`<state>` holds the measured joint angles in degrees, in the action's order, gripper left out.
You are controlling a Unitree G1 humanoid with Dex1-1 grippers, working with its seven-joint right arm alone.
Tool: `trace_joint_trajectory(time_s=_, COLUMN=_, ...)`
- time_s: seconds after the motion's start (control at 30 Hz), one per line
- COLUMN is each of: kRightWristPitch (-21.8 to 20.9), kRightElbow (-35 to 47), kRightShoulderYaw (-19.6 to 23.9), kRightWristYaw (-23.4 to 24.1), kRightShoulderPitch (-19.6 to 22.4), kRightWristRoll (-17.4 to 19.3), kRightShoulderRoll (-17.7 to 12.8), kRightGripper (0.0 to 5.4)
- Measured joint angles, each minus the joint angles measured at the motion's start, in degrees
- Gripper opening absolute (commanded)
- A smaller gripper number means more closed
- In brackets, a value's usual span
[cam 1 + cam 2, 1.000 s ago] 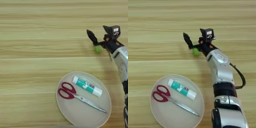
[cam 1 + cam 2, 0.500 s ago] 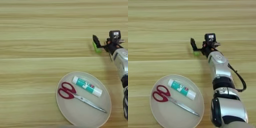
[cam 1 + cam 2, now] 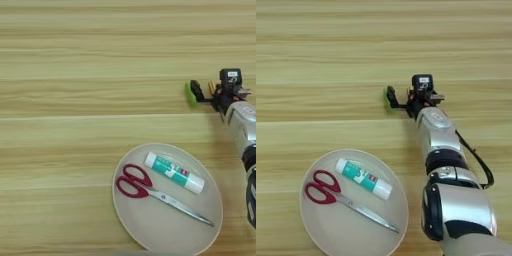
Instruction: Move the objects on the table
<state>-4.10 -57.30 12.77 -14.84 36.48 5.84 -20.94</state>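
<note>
The small green block point(image 3: 190, 93) sits at the middle right of the table point(image 3: 75, 100). My right gripper point(image 3: 195, 91) reaches in from the right and is open at it; the block sticks out just left of the black fingertips point(image 3: 391, 95). The silver forearm point(image 3: 433, 130) runs down to the bottom right. Nearer me lies the round beige plate point(image 3: 150, 227), apart from the gripper. It holds the red-handled scissors point(image 3: 135, 182) on the left and the white-and-teal glue stick point(image 3: 174, 172) above them, lying slantwise.
Bare wood stretches across the far half and the whole left side of the table. A black cable point(image 3: 476, 160) loops off the forearm to the right.
The fingers stood wide apart over the green block a second ago; they have since turned and come down to it, still open. The block has barely shifted. Plate, scissors and glue stick are unmoved.
</note>
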Motion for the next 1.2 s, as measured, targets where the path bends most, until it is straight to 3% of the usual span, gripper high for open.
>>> trace_joint_trajectory(time_s=0.27, kRightWristPitch=-0.55, kRightElbow=-5.47, kRightShoulderYaw=0.44, kRightWristYaw=2.58, kRightShoulderPitch=1.68, kRightWristRoll=-1.06, kRightShoulderRoll=-1.10, kRightGripper=5.38)
trace_joint_trajectory(time_s=0.77, kRightWristPitch=-1.56, kRightElbow=-8.42, kRightShoulderYaw=1.93, kRightWristYaw=5.35, kRightShoulderPitch=3.12, kRightWristRoll=-1.01, kRightShoulderRoll=-1.52, kRightGripper=5.38)
trace_joint_trajectory(time_s=1.2, kRightWristPitch=-1.66, kRightElbow=-10.30, kRightShoulderYaw=0.90, kRightWristYaw=7.73, kRightShoulderPitch=3.45, kRightWristRoll=-3.24, kRightShoulderRoll=-2.40, kRightGripper=5.38)
